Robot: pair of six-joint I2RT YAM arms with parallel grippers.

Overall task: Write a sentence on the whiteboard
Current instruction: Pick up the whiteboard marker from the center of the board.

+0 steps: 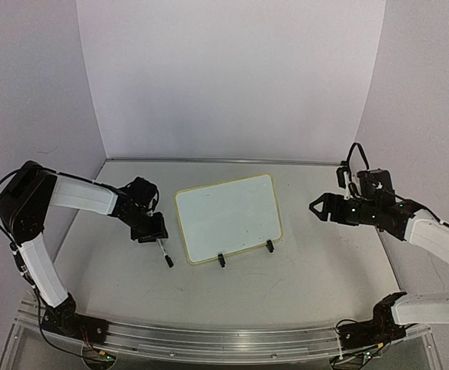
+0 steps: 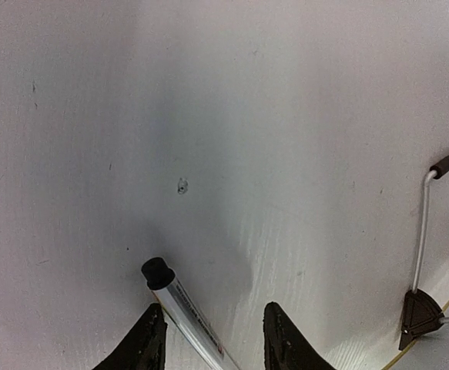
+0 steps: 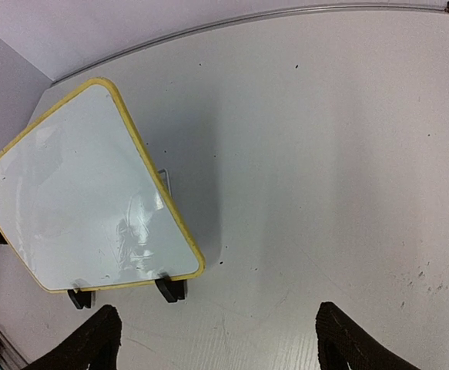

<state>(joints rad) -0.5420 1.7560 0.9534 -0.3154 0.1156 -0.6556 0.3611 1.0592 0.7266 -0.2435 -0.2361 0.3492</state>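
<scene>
Note the whiteboard [image 1: 228,220]: a flat rectangle with rounded corners, a glossy white face that carries soft reflections, and a thin pale-yellow rim. It stands tilted back at the middle of the matt off-white table [image 1: 324,270], with its lower edge seated in two small black clip feet [image 1: 221,260]. In the left wrist view a thin white wire [image 2: 423,231] with a black tip shows beside one foot. Just left of the whiteboard's lower left corner you find the marker [image 1: 164,254], a slim pale barrel with printed text and a round black end. The left gripper [image 1: 152,231] sits over the marker's other end, and its black tapered fingers [image 2: 143,343] straddle the barrel. The jaws are partly spread: the barrel lies close against one finger, and a gap shows at the other. The left arm's elbow is raised far left of the whiteboard, and its forearm slopes down toward the board. Right of the whiteboard and well apart from it, the right gripper [image 1: 316,206] hangs above the table with its nose toward the board's right edge, jaws spread wide over bare table. Its forearm runs back to the right and folds down to the base.
</scene>
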